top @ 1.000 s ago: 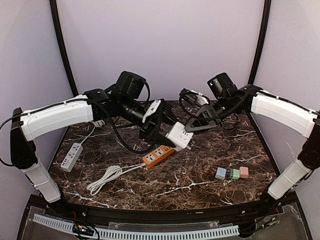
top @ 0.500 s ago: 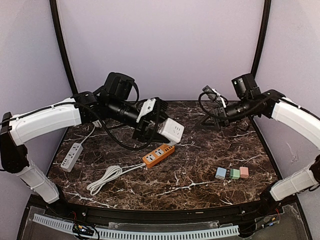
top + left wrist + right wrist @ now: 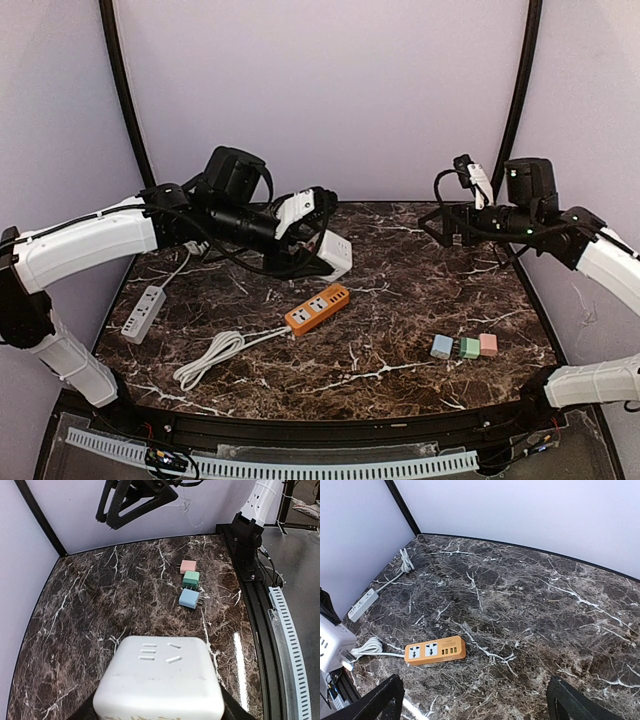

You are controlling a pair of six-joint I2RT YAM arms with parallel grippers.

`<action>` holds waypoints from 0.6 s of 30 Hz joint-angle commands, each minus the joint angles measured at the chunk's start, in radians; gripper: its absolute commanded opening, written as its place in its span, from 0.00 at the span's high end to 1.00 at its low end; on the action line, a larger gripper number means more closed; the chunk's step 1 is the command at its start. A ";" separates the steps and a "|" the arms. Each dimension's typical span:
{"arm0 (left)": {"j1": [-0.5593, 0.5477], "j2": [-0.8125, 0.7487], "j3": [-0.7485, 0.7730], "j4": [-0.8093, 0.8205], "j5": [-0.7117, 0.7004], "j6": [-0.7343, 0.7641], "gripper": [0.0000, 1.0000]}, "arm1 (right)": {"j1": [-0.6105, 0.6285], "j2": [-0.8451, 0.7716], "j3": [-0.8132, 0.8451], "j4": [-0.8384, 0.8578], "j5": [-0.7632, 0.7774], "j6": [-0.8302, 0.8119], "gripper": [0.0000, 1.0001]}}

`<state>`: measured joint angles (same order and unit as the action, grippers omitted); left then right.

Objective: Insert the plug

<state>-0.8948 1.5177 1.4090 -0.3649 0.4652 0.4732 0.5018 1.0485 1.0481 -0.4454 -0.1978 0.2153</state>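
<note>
My left gripper [image 3: 322,248] is shut on a white socket cube [image 3: 336,256], held above the table's back middle. In the left wrist view the cube [image 3: 160,680] fills the bottom of the frame, its slotted face up, with my gripper [image 3: 160,711] clamped on both sides. Three small plugs lie in a row at the front right: blue [image 3: 441,346], green [image 3: 469,348] and pink [image 3: 488,344], also seen as blue [image 3: 189,598], green [image 3: 191,579] and pink [image 3: 188,566]. My right gripper [image 3: 440,224] hangs open and empty at the back right, far from cube and plugs [image 3: 475,705].
An orange power strip [image 3: 317,308] lies mid-table on a coiled white cable [image 3: 210,358]; it shows too in the right wrist view [image 3: 435,650]. A white power strip [image 3: 143,313] lies by the left wall. Black frame posts stand at both back corners.
My right arm has drawn back from the cube to the back right, still open. My left gripper has pulled the cube slightly left and back.
</note>
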 commanded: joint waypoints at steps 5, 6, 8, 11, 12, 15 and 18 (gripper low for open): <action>0.003 -0.079 0.008 -0.110 -0.194 -0.157 0.99 | -0.003 -0.066 -0.066 0.041 -0.016 -0.016 0.01; 0.003 -0.083 0.008 -0.119 -0.204 -0.174 0.99 | -0.003 -0.082 -0.076 0.044 -0.025 -0.017 0.01; -0.001 -0.090 0.010 -0.143 -0.242 -0.205 0.99 | -0.004 -0.102 -0.093 0.038 -0.018 -0.003 0.01; -0.006 -0.100 0.018 -0.179 -0.331 -0.266 0.99 | -0.003 -0.109 -0.098 0.001 -0.008 -0.004 0.01; -0.006 -0.102 0.024 -0.186 -0.350 -0.307 0.99 | -0.003 -0.109 -0.097 -0.012 0.004 0.000 0.01; -0.007 -0.090 0.049 -0.249 -0.440 -0.426 0.99 | -0.003 -0.100 -0.084 -0.063 0.059 0.030 0.01; -0.007 -0.062 0.106 -0.331 -0.486 -0.511 0.99 | -0.003 -0.092 -0.075 -0.096 0.057 0.028 0.01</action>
<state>-0.8963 1.4555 1.4322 -0.5789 0.0948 0.1310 0.5011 0.9489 0.9623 -0.4847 -0.1722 0.2256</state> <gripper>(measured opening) 0.587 0.986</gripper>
